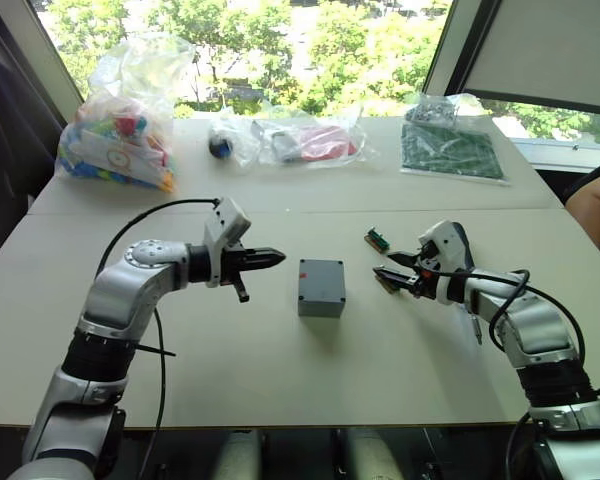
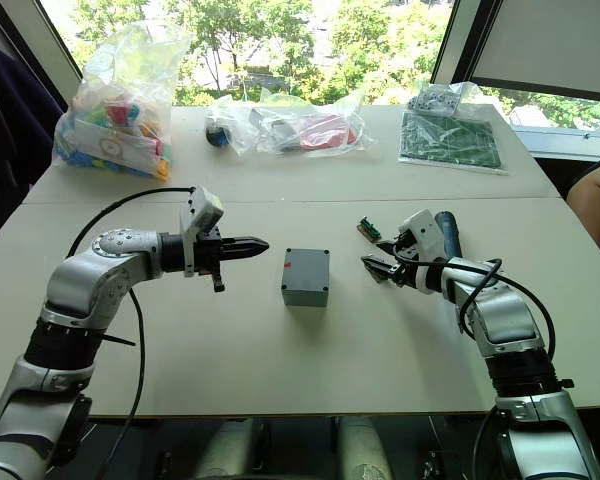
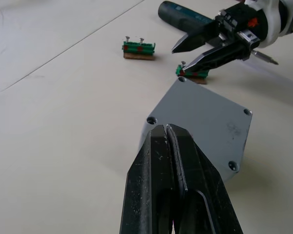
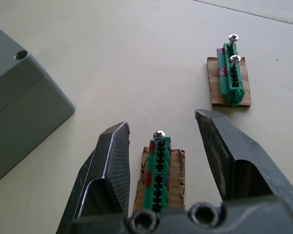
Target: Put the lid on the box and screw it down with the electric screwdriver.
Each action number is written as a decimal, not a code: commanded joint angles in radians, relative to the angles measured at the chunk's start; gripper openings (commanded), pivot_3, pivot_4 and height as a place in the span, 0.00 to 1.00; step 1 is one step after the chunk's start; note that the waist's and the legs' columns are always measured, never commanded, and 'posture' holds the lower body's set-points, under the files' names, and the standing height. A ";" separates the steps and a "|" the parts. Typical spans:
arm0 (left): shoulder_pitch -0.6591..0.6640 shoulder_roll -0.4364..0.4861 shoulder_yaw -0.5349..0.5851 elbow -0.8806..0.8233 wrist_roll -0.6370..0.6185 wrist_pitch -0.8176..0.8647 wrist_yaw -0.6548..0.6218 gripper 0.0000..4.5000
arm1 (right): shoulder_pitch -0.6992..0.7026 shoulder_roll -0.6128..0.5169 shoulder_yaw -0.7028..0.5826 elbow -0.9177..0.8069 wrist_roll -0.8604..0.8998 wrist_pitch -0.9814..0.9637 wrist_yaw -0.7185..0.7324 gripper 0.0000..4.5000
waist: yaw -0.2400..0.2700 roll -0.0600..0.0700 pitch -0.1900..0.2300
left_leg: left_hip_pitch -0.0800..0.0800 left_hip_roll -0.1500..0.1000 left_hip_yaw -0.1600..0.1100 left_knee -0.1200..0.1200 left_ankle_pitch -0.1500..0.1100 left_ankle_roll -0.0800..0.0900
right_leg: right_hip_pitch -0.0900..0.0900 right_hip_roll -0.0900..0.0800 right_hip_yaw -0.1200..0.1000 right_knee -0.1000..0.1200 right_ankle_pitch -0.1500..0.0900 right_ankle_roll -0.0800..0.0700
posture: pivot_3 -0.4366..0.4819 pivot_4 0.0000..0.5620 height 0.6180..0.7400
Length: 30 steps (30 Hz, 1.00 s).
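The grey box (image 1: 321, 300) stands mid-table with the lid (image 3: 205, 122) lying on top of it, its corner screw holes showing. Just left of the box, my left gripper (image 1: 280, 259) is shut on nothing and points at it. Right of the box, my right gripper (image 4: 163, 124) is open, its fingers either side of a green connector (image 4: 157, 170) that carries a screw, without touching it. The dark electric screwdriver (image 3: 185, 17) lies on the table behind and partly under the right arm.
A second green connector (image 4: 230, 78) with two screws lies beyond the first. At the table's back are a bag of coloured pieces (image 1: 120, 140), clear bags (image 1: 300, 140) and a green board (image 1: 450, 150). A person's arm (image 1: 595, 205) is at the right edge.
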 commanded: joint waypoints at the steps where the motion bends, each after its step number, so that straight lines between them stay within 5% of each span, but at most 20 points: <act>1: -0.016 0.028 0.011 -0.054 -0.022 0.005 -0.011 0.00 | -0.006 -0.007 -0.022 -0.020 0.000 -0.010 0.004 0.51 | 0.000 0.000 0.000 | 0.000 0.000 0.000 0.000 0.000 0.000 | 0.000 0.000 0.000 0.000 0.000 0.000 | 0.48 0.27 1.00; 8: -0.011 0.037 0.002 -0.056 -0.020 -0.004 -0.003 0.00 | -0.004 -0.003 -0.019 -0.010 -0.014 -0.022 0.002 0.02 | 0.000 0.000 0.000 | 0.000 0.000 0.000 0.000 0.000 0.000 | 0.000 0.000 0.000 0.000 0.000 0.000 | 0.48 0.27 1.00; 30: -0.013 0.031 0.001 -0.035 -0.020 -0.013 -0.005 0.00 | -0.023 -0.004 -0.080 -0.089 0.050 0.048 -0.014 0.01 | 0.001 0.000 0.000 | 0.000 0.000 0.000 0.000 0.000 0.000 | 0.000 0.000 0.000 0.000 0.000 0.000 | 0.48 0.27 1.00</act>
